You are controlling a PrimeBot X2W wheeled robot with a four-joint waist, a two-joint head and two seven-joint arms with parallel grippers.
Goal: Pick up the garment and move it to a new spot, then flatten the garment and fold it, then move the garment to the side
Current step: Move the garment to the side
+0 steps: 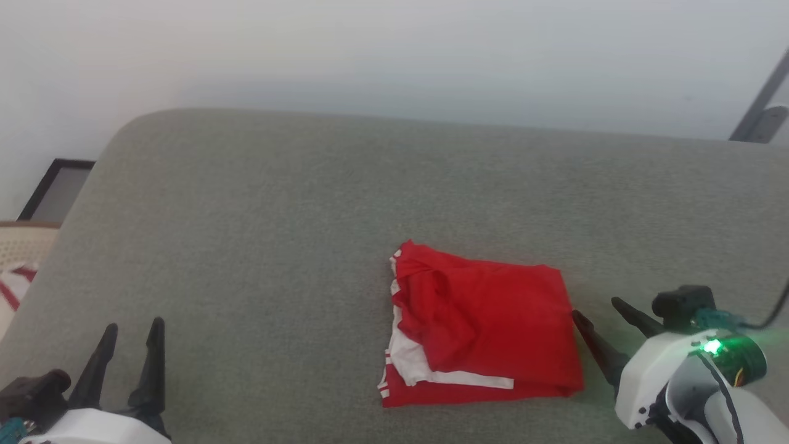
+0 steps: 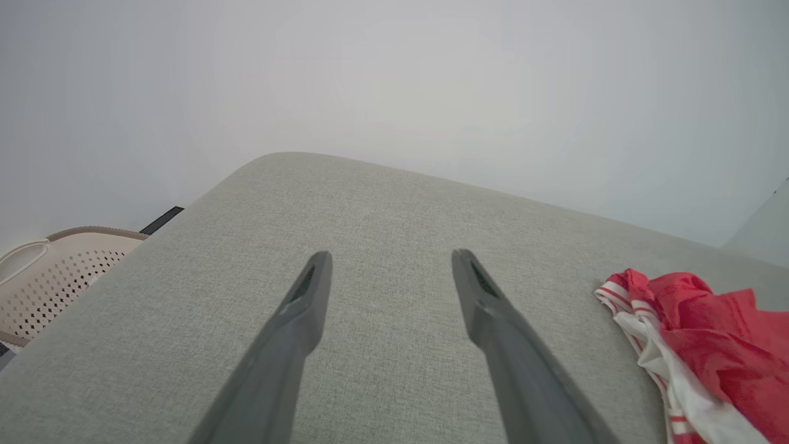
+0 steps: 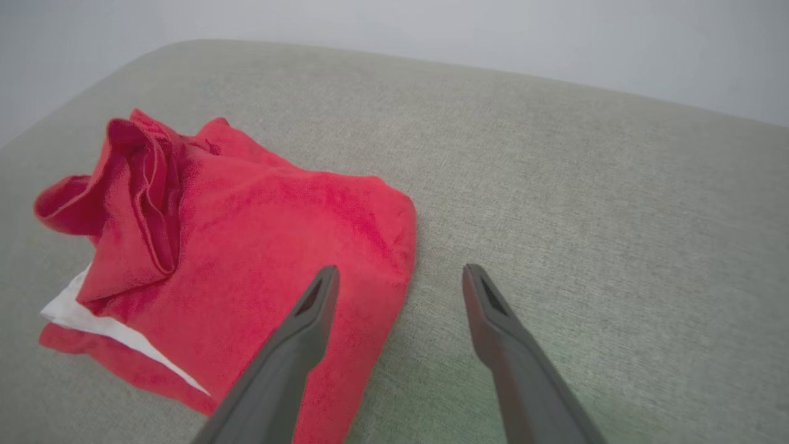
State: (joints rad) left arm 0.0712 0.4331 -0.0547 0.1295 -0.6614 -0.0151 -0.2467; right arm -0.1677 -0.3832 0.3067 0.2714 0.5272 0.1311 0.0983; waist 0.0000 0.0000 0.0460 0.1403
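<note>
Closest to me, at the lower left of the head view, my left hand (image 1: pixel 134 325) sits with its fingers spread and nothing between them. It is parked well apart from the work, I think to keep it out of the way. At the lower right, my right hand (image 1: pixel 595 307) is also spread wide and holds nothing. One fingertip is just beside the right edge of the garment (image 1: pixel 487 327). In the right wrist view that finger crosses the cloth's near corner, but I cannot tell whether it touches. I judge it is placed there to pinch or push that edge.

The garment lies right of centre in the lower half of the head view. It is folded into a rough red rectangle, with white sleeve cloth and striped trim showing along its left and bottom edges. The top left corner is bunched, so the fold is not crisp. Folding looks done to me, which leaves the move to the side.

It rests on a grey fabric cushion (image 1: pixel 246 216) with plenty of bare cloth to the left. Beyond the cushion's left edge sits a pale perforated basket (image 2: pixel 55 271), and behind everything is a plain white wall (image 1: pixel 394 49).
</note>
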